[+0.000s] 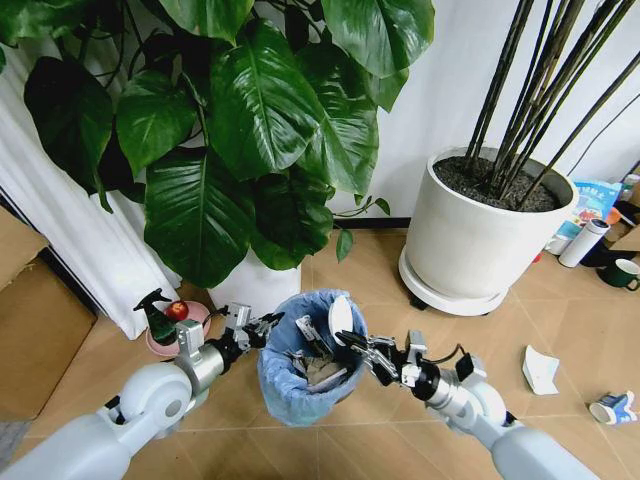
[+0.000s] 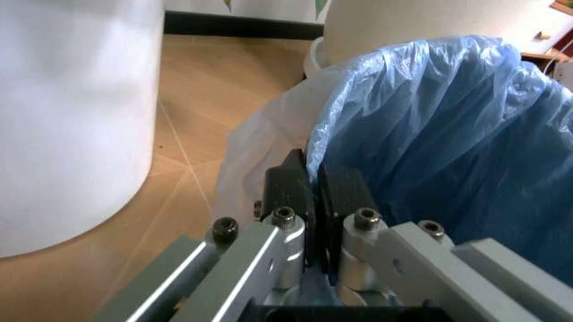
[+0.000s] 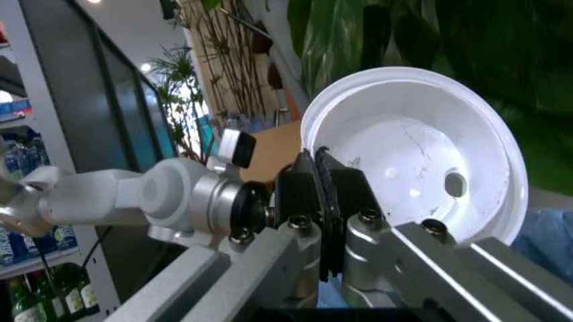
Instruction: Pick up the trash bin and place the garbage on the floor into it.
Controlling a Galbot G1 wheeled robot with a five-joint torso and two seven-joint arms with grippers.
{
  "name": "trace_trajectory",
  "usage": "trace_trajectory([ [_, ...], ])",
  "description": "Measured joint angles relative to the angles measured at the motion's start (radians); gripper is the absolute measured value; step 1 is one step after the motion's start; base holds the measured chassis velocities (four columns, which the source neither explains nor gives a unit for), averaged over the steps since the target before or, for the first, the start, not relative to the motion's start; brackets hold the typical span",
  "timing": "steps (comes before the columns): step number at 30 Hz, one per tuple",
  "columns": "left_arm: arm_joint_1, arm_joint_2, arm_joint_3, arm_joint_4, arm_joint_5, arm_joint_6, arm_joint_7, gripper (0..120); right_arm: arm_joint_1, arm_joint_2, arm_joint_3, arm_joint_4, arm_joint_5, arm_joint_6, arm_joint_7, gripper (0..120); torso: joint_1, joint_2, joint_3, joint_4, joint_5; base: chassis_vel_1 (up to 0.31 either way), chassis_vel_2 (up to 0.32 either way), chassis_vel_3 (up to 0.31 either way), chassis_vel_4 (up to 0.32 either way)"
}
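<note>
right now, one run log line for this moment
left gripper: shut on trash bin rim | right gripper: shut on white disc, over bin

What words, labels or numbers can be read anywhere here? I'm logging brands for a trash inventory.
None can be read.
Blue-and-white packet on the floor: print too small.
Blue box behind the white plant pot: blurred.
Bottles on shelves: labels blurred.
White disc, shut in the right gripper: blank.
Trash bin, gripped by the left gripper: unmarked.
</note>
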Motion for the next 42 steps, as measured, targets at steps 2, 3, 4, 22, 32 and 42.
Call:
trace_trajectory([
  [2, 0.001, -0.001, 0.001, -0.002, 0.0, 0.001, -0.001, 0, 0.011, 0.003, -0.01, -0.019, -0.006, 0.0, 0.009, 0, 0.0, 0.0, 0.0, 0.0, 0.0001, 0.0, 0.0, 0.0, 0.0],
  [3, 0.001, -0.001, 0.001, -0.002, 0.0, 0.001, -0.001, 0, 0.011, 0.003, -0.01, -0.019, -0.006, 0.0, 0.009, 0, 0.0, 0.0, 0.0, 0.0, 0.0001, 0.0, 0.0, 0.0, 0.0],
  [4, 0.002, -0.001, 0.001, -0.003, 0.0, 0.002, -0.001, 0, 0.014, 0.004, -0.012, -0.03, -0.016, 0.0, 0.015, 5, 0.0, 0.0, 0.0, 0.0, 0.0, 0.0, 0.0, 0.0, 0.0],
  [22, 0.005, 0.008, -0.006, -0.017, 0.0, 0.009, -0.004, 0, -0.015, -0.089, 0.043, 0.017, -0.153, -0.029, 0.118, 68, 0.0, 0.0, 0.0, 0.0, 0.0, 0.0, 0.0, 0.0, 0.0],
  [32, 0.005, -0.005, -0.006, -0.02, 0.007, 0.017, -0.016, 0, -0.109, -0.197, 0.148, 0.089, -0.229, -0.046, 0.174, 99, 0.0, 0.0, 0.0, -0.0001, 0.0002, 0.0, 0.0, 0.0, 0.0],
  [42, 0.035, 0.0, -0.026, -0.039, 0.017, 0.02, -0.024, 0, -0.23, -0.233, 0.28, 0.119, -0.235, -0.027, 0.171, 100, 0.0, 0.0, 0.0, 0.0, 0.0001, 0.0, 0.0, 0.0, 0.0],
])
